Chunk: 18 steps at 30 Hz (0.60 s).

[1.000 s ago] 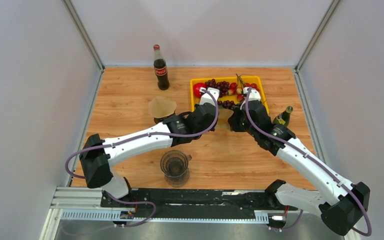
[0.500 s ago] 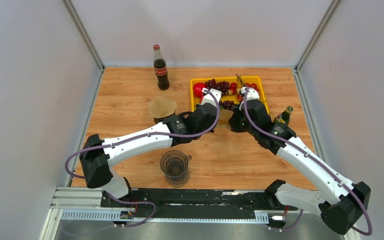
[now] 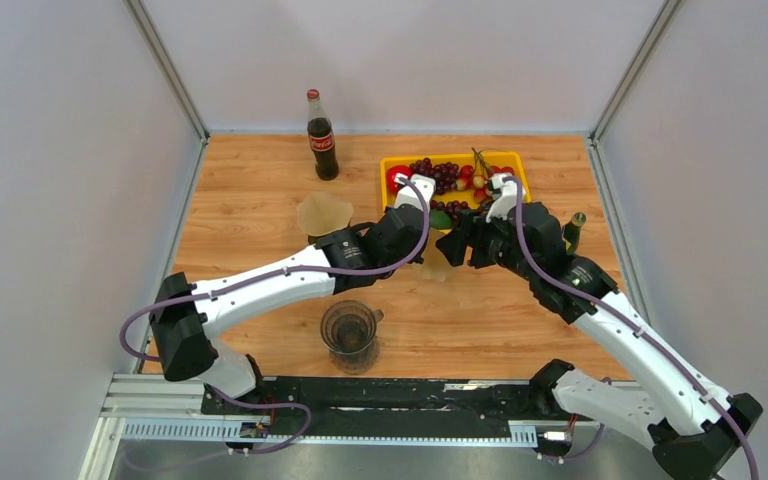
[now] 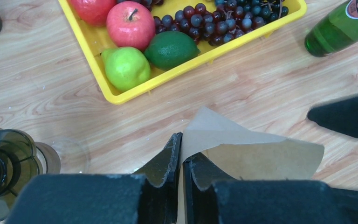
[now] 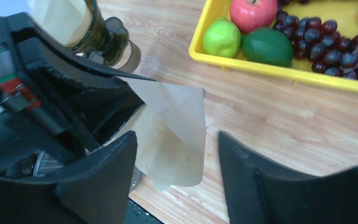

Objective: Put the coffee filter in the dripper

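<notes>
A thin paper coffee filter, judged light, limp and easily creased, is held above the worktop just in front of the yellow fruit tray. It is best taken by an edge, as by the left hand, clamped flat on the paper. The right hand is spread apart around the filter, gripping nothing.
</notes>
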### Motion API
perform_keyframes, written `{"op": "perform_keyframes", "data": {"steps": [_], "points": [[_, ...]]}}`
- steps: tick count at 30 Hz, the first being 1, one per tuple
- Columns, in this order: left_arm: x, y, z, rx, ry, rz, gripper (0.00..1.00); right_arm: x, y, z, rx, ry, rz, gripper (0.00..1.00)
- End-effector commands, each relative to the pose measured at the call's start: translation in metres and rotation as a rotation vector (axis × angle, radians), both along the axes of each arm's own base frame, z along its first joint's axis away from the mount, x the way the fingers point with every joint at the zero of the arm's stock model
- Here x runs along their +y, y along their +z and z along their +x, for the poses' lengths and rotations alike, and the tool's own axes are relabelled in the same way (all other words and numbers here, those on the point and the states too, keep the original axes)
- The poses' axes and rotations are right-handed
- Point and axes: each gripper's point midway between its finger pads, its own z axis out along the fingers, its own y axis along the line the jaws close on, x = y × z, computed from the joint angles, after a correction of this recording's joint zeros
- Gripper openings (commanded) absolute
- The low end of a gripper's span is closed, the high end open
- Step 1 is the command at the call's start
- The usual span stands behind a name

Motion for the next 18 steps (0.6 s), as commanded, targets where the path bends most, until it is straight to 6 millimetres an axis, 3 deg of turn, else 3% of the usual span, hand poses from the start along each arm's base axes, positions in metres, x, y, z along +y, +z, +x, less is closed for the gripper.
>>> {"op": "perform_keyframes", "data": {"steps": [1,3,4,11,18], "points": [[0.003,0.023,0.001,-0.034,0.020,-0.070,0.12,-0.003,0.037,-0.003,-0.117,0.001,0.091,0.77],[0.004,0.024,0.002,-0.036,0.027,-0.068,0.12,-0.014,0.040,0.000,-0.146,-0.062,0.093,0.96],[0.005,0.024,0.003,-0.038,0.028,-0.069,0.12,-0.020,0.042,0.001,-0.156,-0.095,0.098,0.99],[0.008,0.026,0.005,-0.034,0.043,-0.062,0.11,-0.056,0.040,0.008,-0.196,-0.294,0.092,1.00],[0.017,0.026,0.013,0.026,0.043,-0.103,0.09,-0.088,0.020,0.018,-0.193,-0.478,0.031,1.00]]}}
